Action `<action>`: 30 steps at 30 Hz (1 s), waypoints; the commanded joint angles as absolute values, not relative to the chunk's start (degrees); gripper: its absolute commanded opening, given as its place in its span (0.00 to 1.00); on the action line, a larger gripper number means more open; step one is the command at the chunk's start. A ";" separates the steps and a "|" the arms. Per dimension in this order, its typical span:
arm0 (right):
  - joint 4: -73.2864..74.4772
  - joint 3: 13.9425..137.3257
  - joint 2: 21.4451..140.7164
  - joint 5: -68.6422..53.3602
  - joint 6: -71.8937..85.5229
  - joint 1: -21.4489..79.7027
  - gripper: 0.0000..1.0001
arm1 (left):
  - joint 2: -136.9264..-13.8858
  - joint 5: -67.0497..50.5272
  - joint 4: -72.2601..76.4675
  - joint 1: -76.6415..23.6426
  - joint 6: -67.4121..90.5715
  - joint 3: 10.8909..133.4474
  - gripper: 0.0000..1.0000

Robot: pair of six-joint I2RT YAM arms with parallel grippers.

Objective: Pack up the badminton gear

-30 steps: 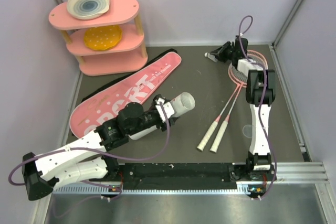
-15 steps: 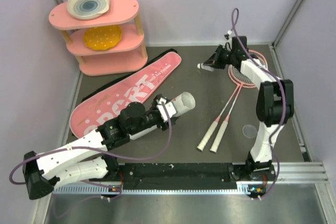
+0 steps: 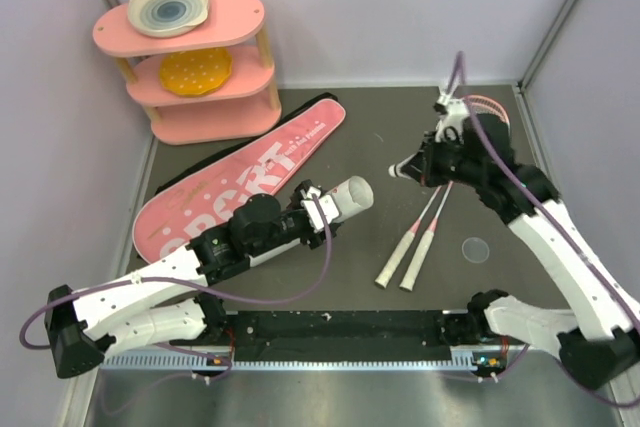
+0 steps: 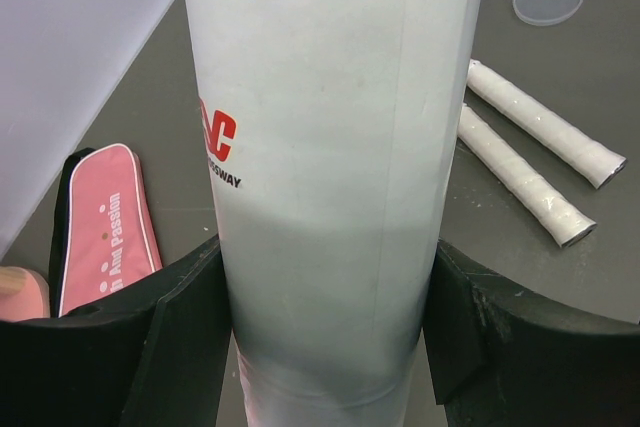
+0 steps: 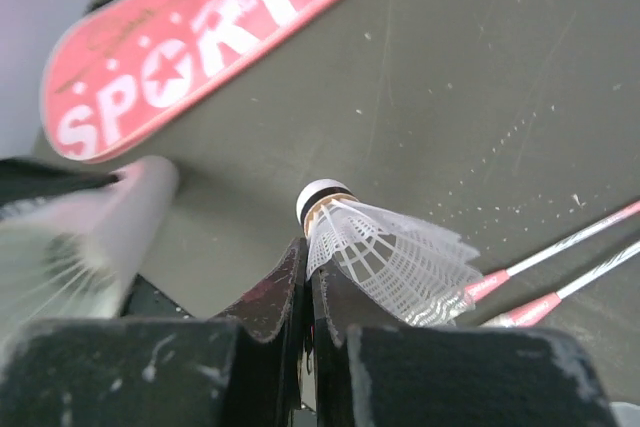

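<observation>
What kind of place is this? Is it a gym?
Probably not a gym: it looks like a robot test booth. A dark table boxed in by plain lilac walls, two robot arms bolted at its near edge.

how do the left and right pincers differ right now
The left pincer stands wide around the white tube; the right pincer is pinched shut on a small shuttlecock. In the top view the left pincer sits beside the pink bag, the right pincer by the rackets. Both hold white badminton gear.
</observation>
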State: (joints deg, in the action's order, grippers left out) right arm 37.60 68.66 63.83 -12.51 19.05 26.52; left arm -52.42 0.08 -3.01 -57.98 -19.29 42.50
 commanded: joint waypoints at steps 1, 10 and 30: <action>39.90 69.69 51.96 -16.67 18.72 27.07 0.00 | -52.29 0.26 0.53 -58.36 -19.07 44.03 0.17; 39.90 72.77 51.59 -22.95 19.78 34.62 0.00 | -52.38 0.26 0.44 -58.36 -18.90 44.03 0.17; 30.07 74.10 56.52 -20.92 25.31 45.09 0.60 | -51.94 -1.23 0.35 -58.62 -18.81 44.12 0.17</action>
State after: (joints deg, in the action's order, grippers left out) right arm 35.79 72.75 57.69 -19.97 23.40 44.47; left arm -52.77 -0.19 -3.49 -58.24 -19.22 42.50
